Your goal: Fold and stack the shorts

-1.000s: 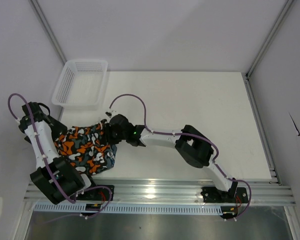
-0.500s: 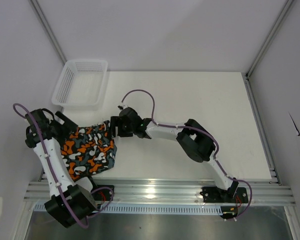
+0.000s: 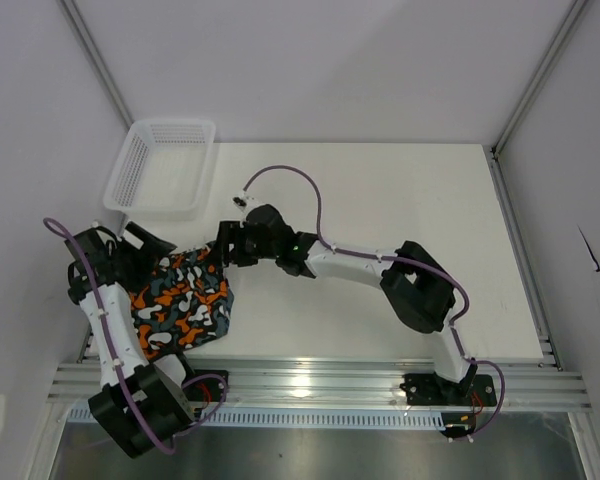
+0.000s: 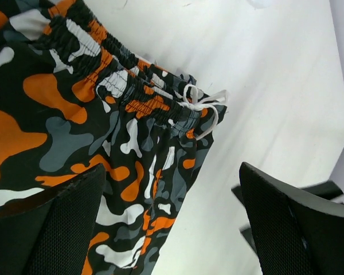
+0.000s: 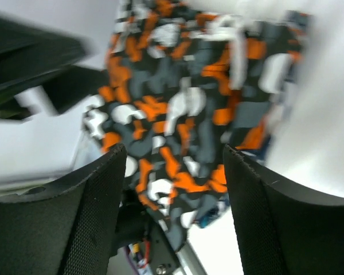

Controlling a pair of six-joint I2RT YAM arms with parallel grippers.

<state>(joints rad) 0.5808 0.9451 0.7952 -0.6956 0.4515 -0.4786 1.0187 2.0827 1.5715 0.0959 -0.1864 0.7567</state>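
OPERATOR: Report the location of the garment.

TECHNICIAN: The orange, black, white and grey cloth camouflage shorts (image 3: 185,305) lie loosely folded at the near-left corner of the flat white table (image 3: 400,200), between the two arms. The gathered elastic waistband (image 4: 120,80) runs along one edge, with bare table just past it. The thin white drawstring (image 4: 202,106) trails off that edge onto the surface.

OPERATOR: Condition of the left end effector?

TECHNICIAN: The left gripper (image 3: 150,245) sits at the far-left edge of the camouflage shorts. Its black fingers (image 4: 63,229) are spread wide and nothing is clamped between them. The printed cloth lies below the gap.

OPERATOR: And the right?

TECHNICIAN: The right gripper (image 3: 223,248) is at the far-right corner of the camouflage shorts, pointing toward the left arm. Its wrist view is blurred, but both fingers (image 5: 275,217) stand clearly apart, with the print visible beneath them and no fabric pinched. Whether either fingertip touches the cloth cannot be determined. A sliver of blue cloth (image 5: 209,216) shows at the lower edge of the print (too small and smeared to identify).

OPERATOR: Other items on the surface?

TECHNICIAN: One white plastic mesh basket (image 3: 121,163) stands at the far-left corner, overhanging the table's left edge. It is near the camouflage shorts but apart from them.
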